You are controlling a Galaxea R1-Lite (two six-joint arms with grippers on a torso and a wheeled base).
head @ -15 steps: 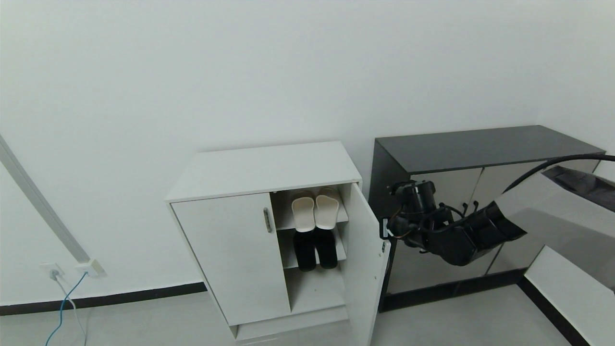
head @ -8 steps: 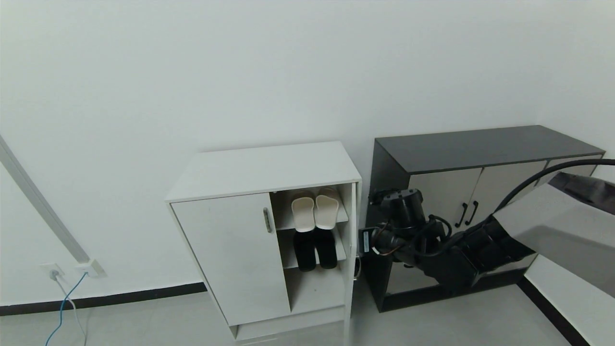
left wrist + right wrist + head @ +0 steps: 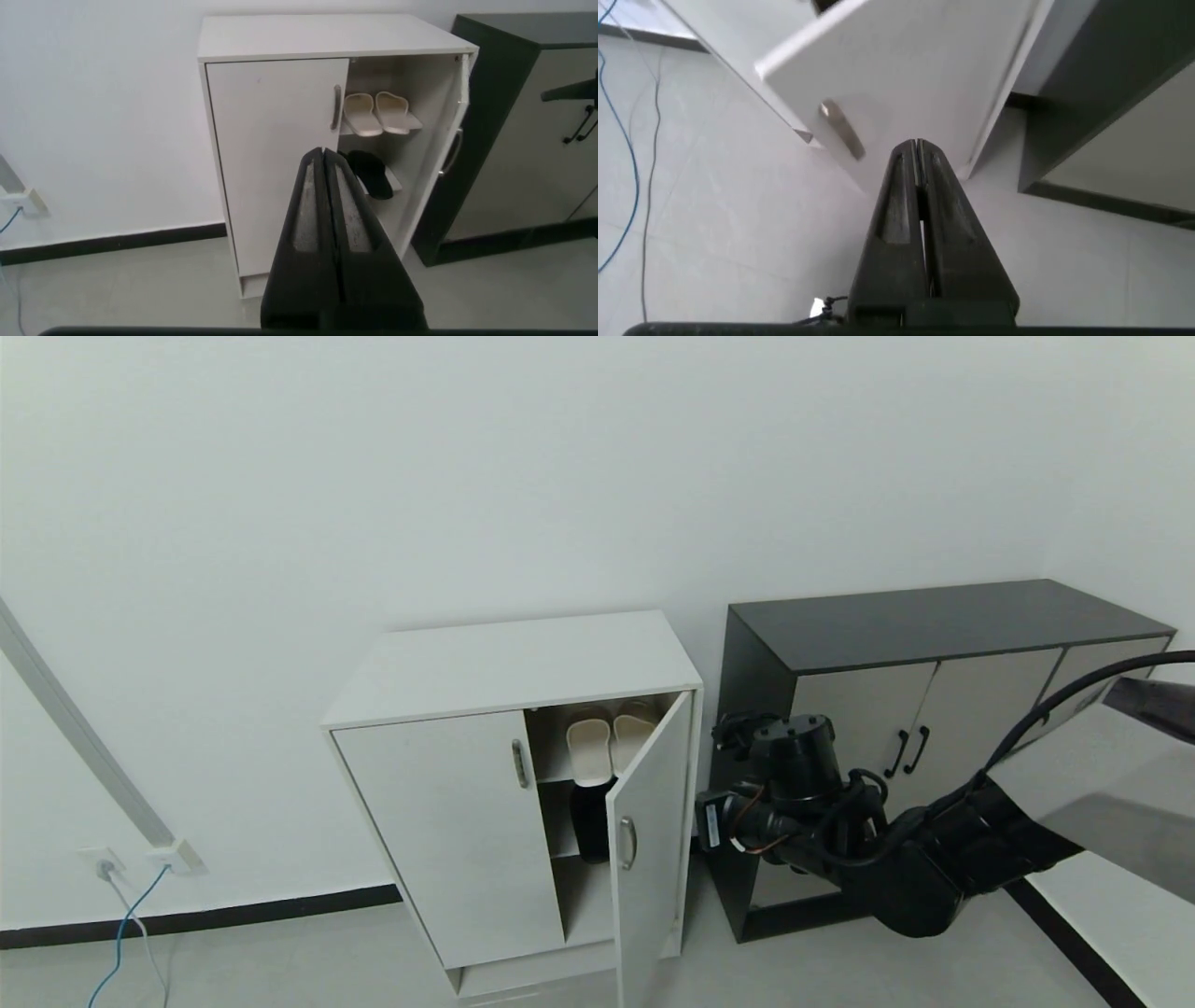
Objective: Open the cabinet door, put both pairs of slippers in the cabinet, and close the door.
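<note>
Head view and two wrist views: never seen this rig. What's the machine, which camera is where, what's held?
It is a two-armed robot on wheels. The wide picture comes from a camera on its head; the other two come from cameras on its wrists, each looking along that arm's gripper. Before it stands a white cabinet whose right door is partly open. Inside, white slippers lie on the upper shelf, black slippers on the shelf below. The right gripper is shut and empty, close to the door's outer face near the handle; whether it touches is unclear. The left gripper, also shut and empty, is farther back.
</note>
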